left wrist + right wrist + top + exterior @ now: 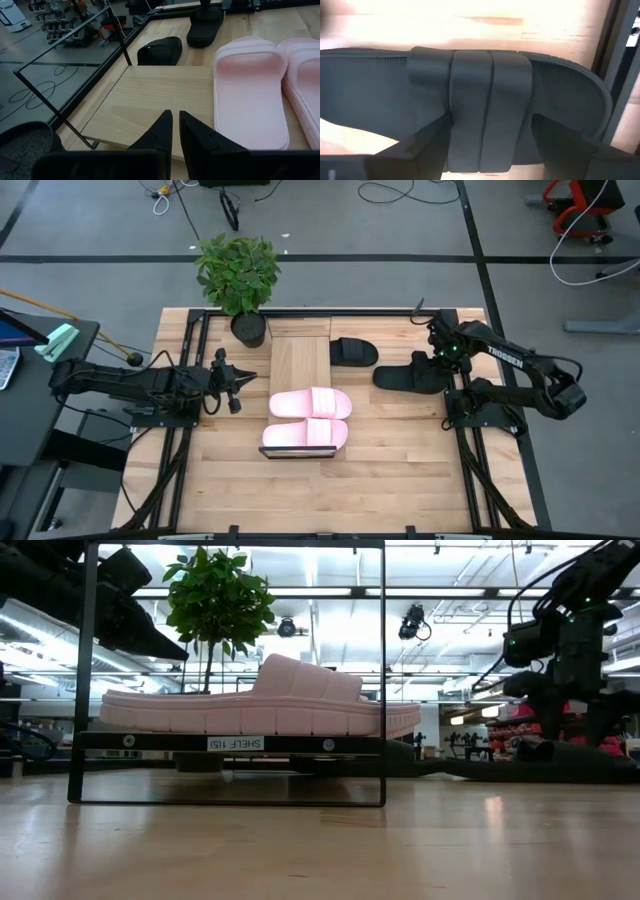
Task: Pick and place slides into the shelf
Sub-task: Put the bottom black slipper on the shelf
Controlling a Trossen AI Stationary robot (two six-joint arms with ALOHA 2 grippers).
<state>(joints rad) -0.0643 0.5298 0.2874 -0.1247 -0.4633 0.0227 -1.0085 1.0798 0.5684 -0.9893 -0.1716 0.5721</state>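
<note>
Long narrow light-wood shelf with thin black metal frame (299, 360) sits mid-worktop, running away from the potted green plant (238, 275). Shelf holds the two light pink wide-strap slides (308, 418), side by side at the end far from the plant; the plant end of the board is bare. One black slide (353, 351) lies on the plank worktop (400, 470) just beside the shelf's right edge, not on it. The second black slide (405, 375) lies further right. Right gripper (437, 360) is down over that second black slide, fingers spread wide astride its strap (480, 110); grip can't be confirmed. Left gripper (236, 384) hovers left of the shelf, fingers (160, 132) nearly together, holding nothing.
</note>
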